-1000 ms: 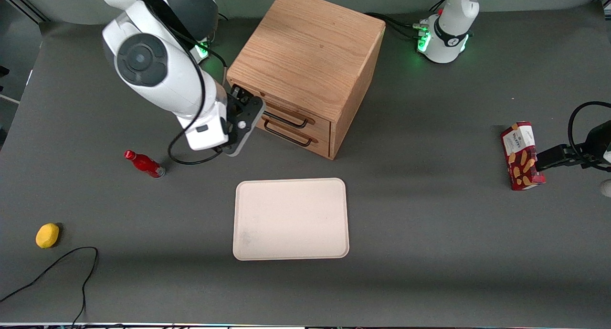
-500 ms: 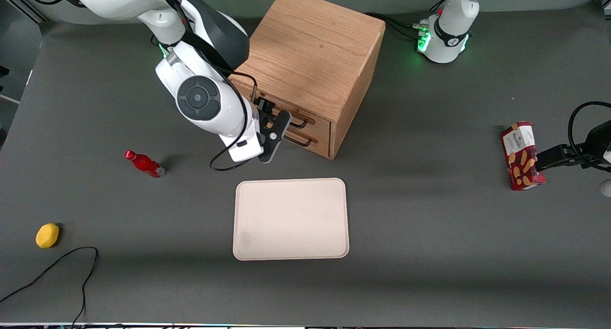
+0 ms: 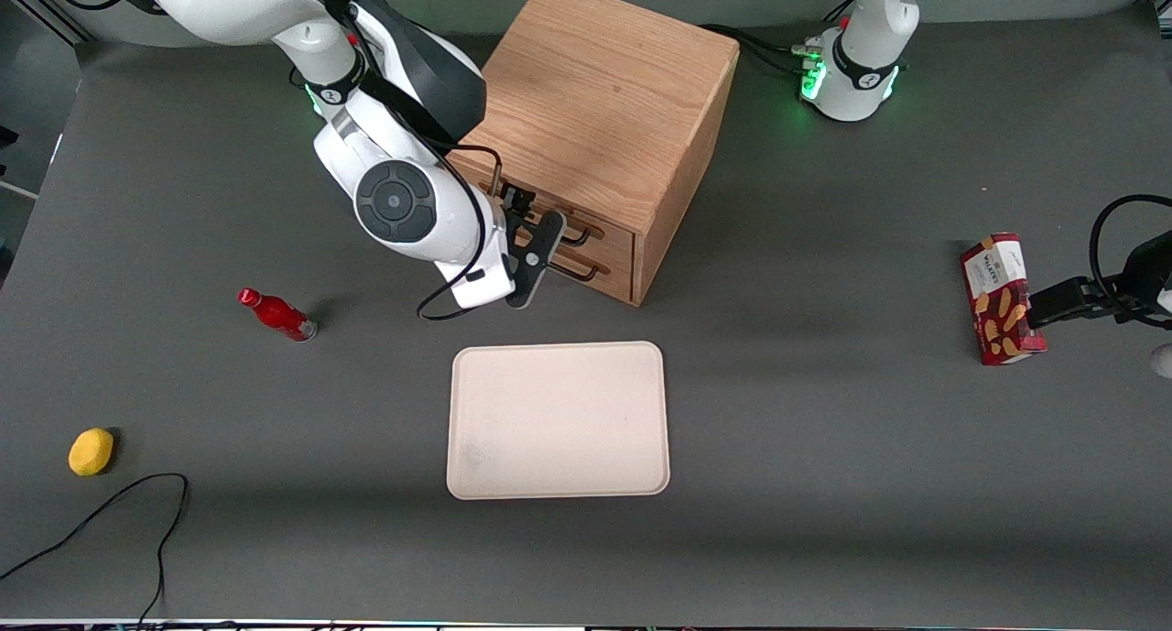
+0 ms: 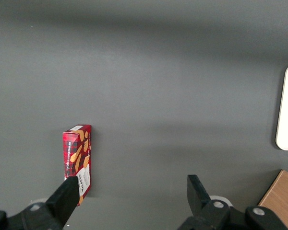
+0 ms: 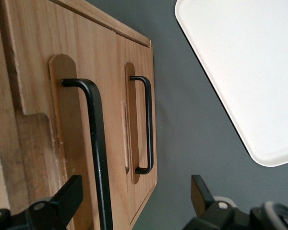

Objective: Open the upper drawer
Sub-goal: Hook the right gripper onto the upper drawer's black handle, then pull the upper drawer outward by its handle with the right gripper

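Closing in: gripper (image 3: 538, 246) sits right at the cabinet (image 3: 595, 91) front, in the upper middle of the front view, fingers apart and clamped on nothing.
Upper drawer (image 3: 612, 235): shut, flush with the cabinet front, directly above the lower drawer (image 3: 609, 272).
Handle (image 5: 97, 143): in the wrist view this bar runs between the open fingers, but close by one finger (image 5: 72, 196) and well off from the other — an off-centre bite.
Risk, slip: closing like this may drag the bar sideways or catch it only on a fingertip, and the thin wire could pop out once the pull begins.
Risk, wrong drawer: the lower handle (image 5: 149, 124) is near and looks the same; a small drop would put the fingers round it instead.
Risk, cabinet: a pull not square to the front could jam the drawer — or drag the whole box toward the tray (image 3: 558, 420).
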You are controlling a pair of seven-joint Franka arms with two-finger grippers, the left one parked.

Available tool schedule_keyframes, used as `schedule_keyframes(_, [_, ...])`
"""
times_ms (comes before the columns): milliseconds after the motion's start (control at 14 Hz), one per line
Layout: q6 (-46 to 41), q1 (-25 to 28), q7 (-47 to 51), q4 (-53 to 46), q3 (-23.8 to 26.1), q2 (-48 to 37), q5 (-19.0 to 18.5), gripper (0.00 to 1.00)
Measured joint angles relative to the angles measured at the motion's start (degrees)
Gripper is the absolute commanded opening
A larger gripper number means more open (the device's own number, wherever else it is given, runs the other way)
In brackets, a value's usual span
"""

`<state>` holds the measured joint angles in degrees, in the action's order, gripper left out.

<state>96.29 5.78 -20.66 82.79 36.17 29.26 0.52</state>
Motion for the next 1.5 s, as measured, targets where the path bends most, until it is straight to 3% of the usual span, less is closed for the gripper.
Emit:
schedule_keyframes(786, [5.64, -0.21, 0.0, 4.51, -0.39, 0.01, 0.41, 1.0])
schedule_keyframes(1500, [8.38, -1.03, -6.08, 2.85, -8.33, 0.77, 0.7, 1.0])
